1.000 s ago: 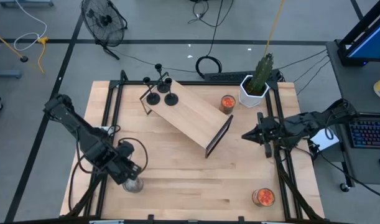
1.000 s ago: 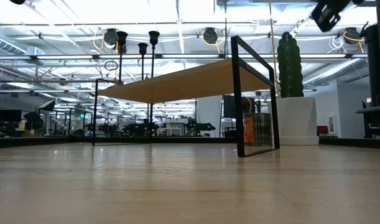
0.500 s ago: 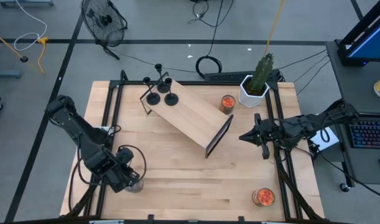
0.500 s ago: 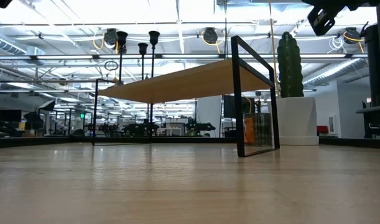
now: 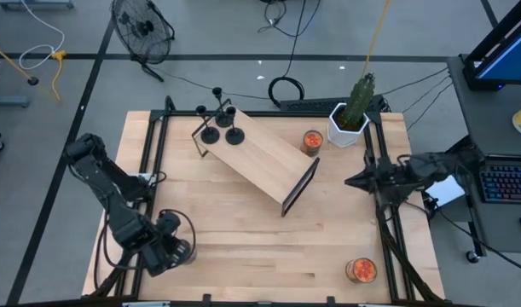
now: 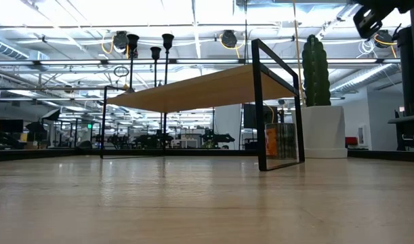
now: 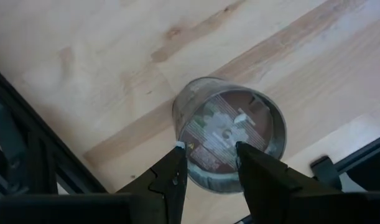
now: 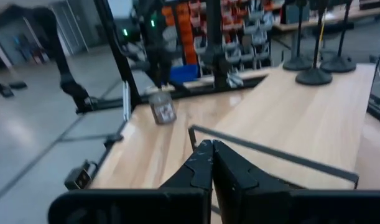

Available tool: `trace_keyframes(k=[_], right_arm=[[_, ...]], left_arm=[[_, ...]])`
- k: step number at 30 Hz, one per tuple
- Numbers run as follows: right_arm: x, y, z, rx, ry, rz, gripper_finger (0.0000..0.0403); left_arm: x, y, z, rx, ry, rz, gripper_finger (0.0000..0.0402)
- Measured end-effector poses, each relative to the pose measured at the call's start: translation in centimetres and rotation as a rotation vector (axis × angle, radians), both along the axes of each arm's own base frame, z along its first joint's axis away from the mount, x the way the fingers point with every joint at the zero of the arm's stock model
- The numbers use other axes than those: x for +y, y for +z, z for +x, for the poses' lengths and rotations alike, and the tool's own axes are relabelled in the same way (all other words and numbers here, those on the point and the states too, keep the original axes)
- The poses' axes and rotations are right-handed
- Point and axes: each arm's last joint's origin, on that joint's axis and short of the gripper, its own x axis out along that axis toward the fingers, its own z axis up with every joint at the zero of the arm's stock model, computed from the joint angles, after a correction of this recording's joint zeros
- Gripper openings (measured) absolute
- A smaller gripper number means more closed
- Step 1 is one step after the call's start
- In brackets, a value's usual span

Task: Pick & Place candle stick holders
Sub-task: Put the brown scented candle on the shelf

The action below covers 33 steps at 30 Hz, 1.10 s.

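Surface (image 5: 243,230) carries a tilted wooden shelf (image 5: 258,158), and the three candle stick holders (image 5: 221,128) stand upright together on its far end, so the placing looks done or nearly so.

Left end effector (image 5: 182,252) sits at the near-left corner above a glass jar (image 7: 230,132), fingers part-open straddling its rim, not visibly clamped. Right end effector (image 5: 350,181) hangs at the right edge, fingers shut on nothing.

The holders are well apart from both.

Next move, my guess: if any holder needs shifting, an arm must reach across and open over a stem. Otherwise park.
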Motion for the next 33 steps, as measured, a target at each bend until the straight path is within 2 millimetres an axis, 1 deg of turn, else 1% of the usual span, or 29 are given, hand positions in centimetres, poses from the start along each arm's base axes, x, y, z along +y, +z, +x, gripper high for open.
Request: trace_keyframes(k=[3,6,11,16,22,24,30,33], right_arm=[[-0.3,-0.3,-0.7,-0.033,0.000,0.011,0.0000],[-0.3,-1.7,-0.8,-0.055,-0.002,0.038,0.0000],[-0.1,-4.7,-0.3,-0.060,-0.004,0.089,0.0000],[-0.1,-6.2,-0.3,-0.083,-0.005,0.114,0.0000],[-0.2,-7.1,-0.5,-0.094,-0.010,0.163,0.0000],[-0.2,-7.2,-0.4,-0.093,-0.010,0.166,0.0000],[-0.2,-7.0,-0.4,-0.111,-0.009,0.169,0.0000],[-0.2,-6.9,-0.4,-0.122,-0.007,0.166,0.0000]], left_arm=[[-0.1,0.0,-0.1,-0.003,0.015,-0.007,0.0140],[-0.2,0.0,0.0,-0.013,0.021,-0.019,0.0140],[-0.4,0.1,0.3,-0.078,0.033,-0.012,0.0140],[-0.2,0.1,0.6,-0.080,0.047,-0.008,0.0141],[-0.1,0.1,0.8,-0.078,0.040,-0.017,0.0145],[0.0,0.1,0.7,-0.071,0.033,-0.010,0.0156],[0.3,0.0,0.4,-0.016,0.021,0.012,0.0205],[0.5,0.0,0.2,0.005,0.011,0.034,0.0216]])
